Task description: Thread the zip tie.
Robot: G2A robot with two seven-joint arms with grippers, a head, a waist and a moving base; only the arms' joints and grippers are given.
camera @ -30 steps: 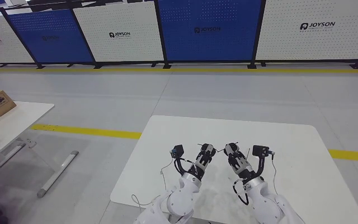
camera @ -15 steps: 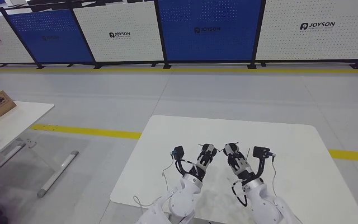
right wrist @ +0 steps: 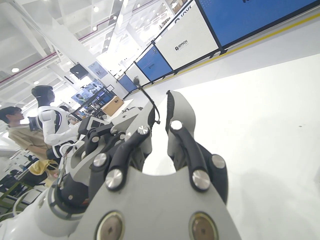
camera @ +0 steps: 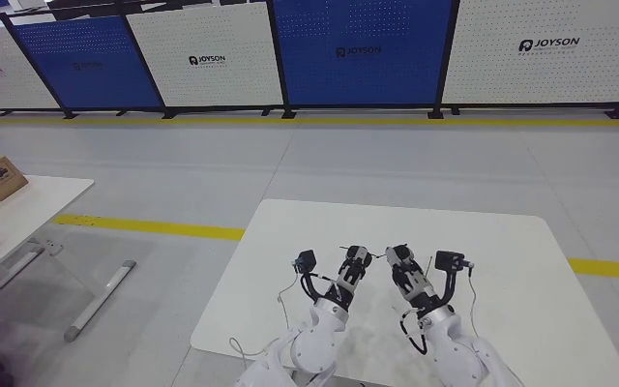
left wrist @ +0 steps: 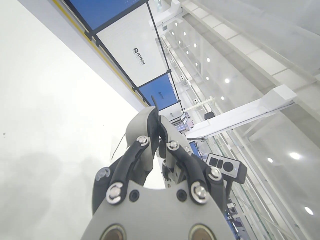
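Top view: the left pincer [camera: 357,259] and right pincer [camera: 396,257] hang just beside each other above the worktop [camera: 290,300], toward its near edge.

Left wrist view: the left pincer is clamped on the black zip tie [left wrist: 155,104], with a short end poking past the tips.

Right wrist view: the right pincer's fingers stand narrowly apart, and the tie's head end rises along one pad.

Threading probably calls for squaring the tail to the head slot and closing in slowly.

light: bright, from ceiling lamps [left wrist: 227,80] overhead | glare: my desk [left wrist: 50,63] blown white; pins [right wrist: 216,162] on my right tool [right wrist: 161,101] glint | shadows: faint, soft | edges: wrist views bow straight lines
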